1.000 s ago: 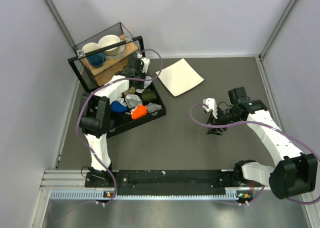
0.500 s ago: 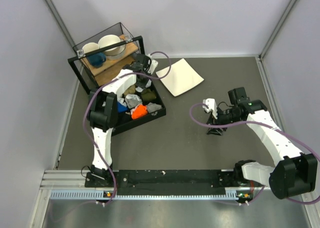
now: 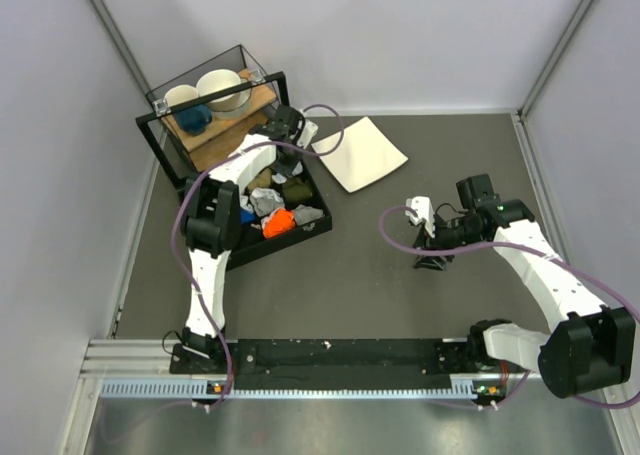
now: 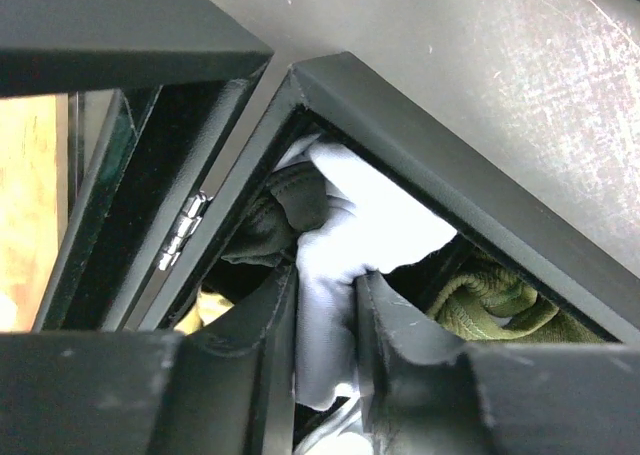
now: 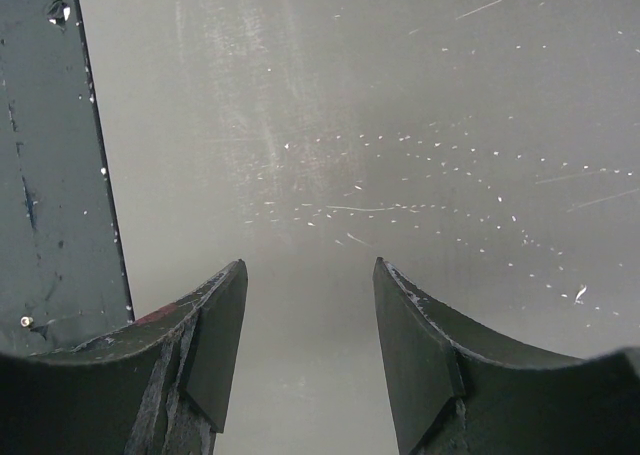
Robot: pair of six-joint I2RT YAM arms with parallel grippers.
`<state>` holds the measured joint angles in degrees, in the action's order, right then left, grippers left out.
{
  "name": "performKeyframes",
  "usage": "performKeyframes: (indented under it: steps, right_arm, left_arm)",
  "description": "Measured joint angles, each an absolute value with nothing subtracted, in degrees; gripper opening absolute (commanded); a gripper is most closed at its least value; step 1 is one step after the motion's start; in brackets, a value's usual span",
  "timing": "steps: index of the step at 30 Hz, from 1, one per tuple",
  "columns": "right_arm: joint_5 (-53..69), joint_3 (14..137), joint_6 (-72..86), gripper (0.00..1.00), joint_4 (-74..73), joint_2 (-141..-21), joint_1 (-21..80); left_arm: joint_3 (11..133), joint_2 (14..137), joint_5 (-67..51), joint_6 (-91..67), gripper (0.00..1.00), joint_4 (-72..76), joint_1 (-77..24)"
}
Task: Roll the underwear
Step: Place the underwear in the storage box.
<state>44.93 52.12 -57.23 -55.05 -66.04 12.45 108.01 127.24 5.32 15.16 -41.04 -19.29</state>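
We find the underwear at the far corner of the black tray, a fold of its white fabric pinched between the left jaws, which stand narrow around it. The left arm stretches over the tray to reach that corner, where the garment lies pressed against the tray's wall among darker bundles, an olive cloth just beside it. We judge the pinch on a single fold suits such thin, floppy cloth: it gives a firm hold for setting the garment down into the corner without dragging its neighbours along. Rolling cannot be done in that crowded corner, so we take this as the placing step, with the bundled garment being tucked in. The right arm hangs low over the bare counter, well apart from the tray, its jaws parted moderately and holding nothing. We read that as a waiting post, set over open surface. The white square plate lies on the counter near the tray's far side.
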Motion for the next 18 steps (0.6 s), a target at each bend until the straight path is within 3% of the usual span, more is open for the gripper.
performKeyframes:
  steps: [4,18]
  right_arm:
    - [45.0,52.1,-57.2,0.54,-55.0,-66.0,12.4]
    - [45.1,52.1,-57.4,0.55,-55.1,-65.7,12.4]
  left_arm:
    - [108.0,126.9,5.2,14.4,0.48,-41.1,-19.0]
    - [107.4,122.9,4.1,12.4,0.54,-44.0,-18.5]
